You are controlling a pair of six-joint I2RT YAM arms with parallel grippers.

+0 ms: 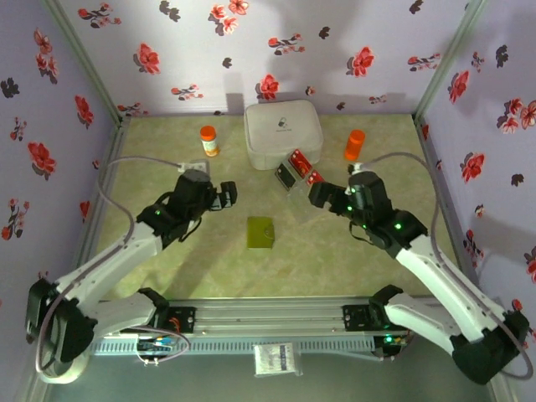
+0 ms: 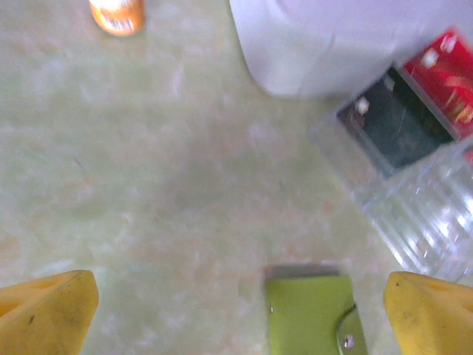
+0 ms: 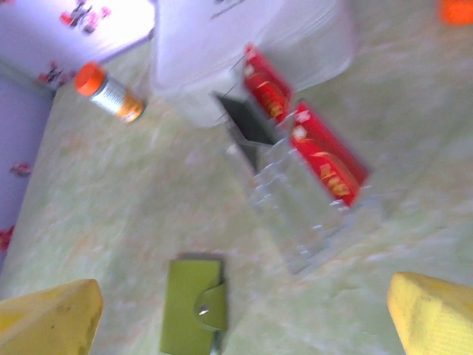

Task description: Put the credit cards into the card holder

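Note:
The card holder point(image 1: 261, 232), an olive-green wallet snapped closed, lies flat mid-table between the two arms. It also lies under the left wrist camera as the card holder point(image 2: 310, 314) and under the right one as the card holder point(image 3: 194, 305). Red credit cards point(image 1: 299, 162) and a dark credit card point(image 1: 286, 175) stand in a clear tray point(image 1: 295, 186) in front of the white box. My left gripper point(image 1: 226, 194) is open above the table, left of the tray, its yellow fingertips point(image 2: 48, 314) wide apart. My right gripper point(image 1: 318, 194) is open just right of the tray, holding nothing.
A big white rounded box point(image 1: 283, 134) stands at the back centre. An orange-capped bottle point(image 1: 208, 140) stands to its left and an orange bottle point(image 1: 355, 144) to its right. Flowered walls close off three sides.

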